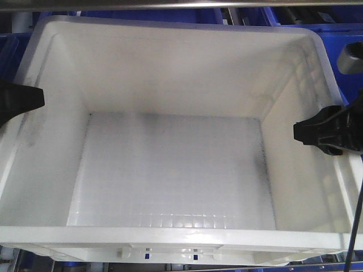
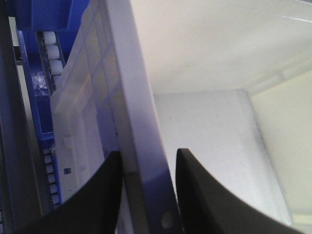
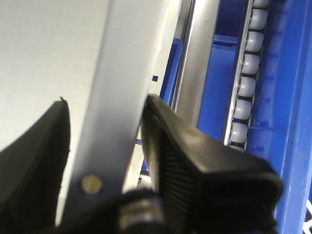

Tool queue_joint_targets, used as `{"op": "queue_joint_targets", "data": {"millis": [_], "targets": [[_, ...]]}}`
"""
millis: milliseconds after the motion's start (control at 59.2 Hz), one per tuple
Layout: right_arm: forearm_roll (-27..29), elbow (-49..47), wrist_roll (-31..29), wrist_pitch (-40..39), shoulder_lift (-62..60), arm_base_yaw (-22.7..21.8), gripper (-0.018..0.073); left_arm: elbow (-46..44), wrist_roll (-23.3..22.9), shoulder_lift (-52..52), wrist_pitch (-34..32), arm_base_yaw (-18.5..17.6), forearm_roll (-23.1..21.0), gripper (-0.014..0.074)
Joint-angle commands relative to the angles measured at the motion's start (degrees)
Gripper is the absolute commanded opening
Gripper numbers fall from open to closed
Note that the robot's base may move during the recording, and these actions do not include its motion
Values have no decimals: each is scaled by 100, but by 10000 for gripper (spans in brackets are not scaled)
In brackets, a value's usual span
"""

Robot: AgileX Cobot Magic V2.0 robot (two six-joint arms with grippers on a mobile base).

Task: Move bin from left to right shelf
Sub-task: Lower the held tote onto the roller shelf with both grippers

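Observation:
The bin (image 1: 170,73), a large white crate with a grid-textured floor, fills the front view and is empty. My left gripper (image 1: 34,97) reaches in from the left edge and sits on the bin's left wall. In the left wrist view, the left gripper (image 2: 147,153) straddles the rim of the bin (image 2: 131,87), one black finger outside and one inside, both pressed against it. My right gripper (image 1: 303,131) clamps the right wall. In the right wrist view, the right gripper (image 3: 105,100) likewise closes over the rim of the bin (image 3: 122,73).
Dark blue crates (image 1: 340,34) stand behind and beside the bin. White conveyor rollers (image 3: 246,83) and a metal shelf rail (image 3: 200,73) run just outside its right wall. More rollers (image 2: 53,53) lie in a blue track left of the bin.

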Motion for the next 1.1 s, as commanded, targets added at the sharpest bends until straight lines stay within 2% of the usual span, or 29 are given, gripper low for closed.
{"op": "queue_joint_targets", "data": {"millis": [0,1081], "targets": [[756,-226,32,-654,-84,46,-4,-234,203,-109,-250,-128,-1039,-6],[756,-226,32,-654,-84,46,-4,-234,203,-109,-250,-128,-1039,-6]]}}
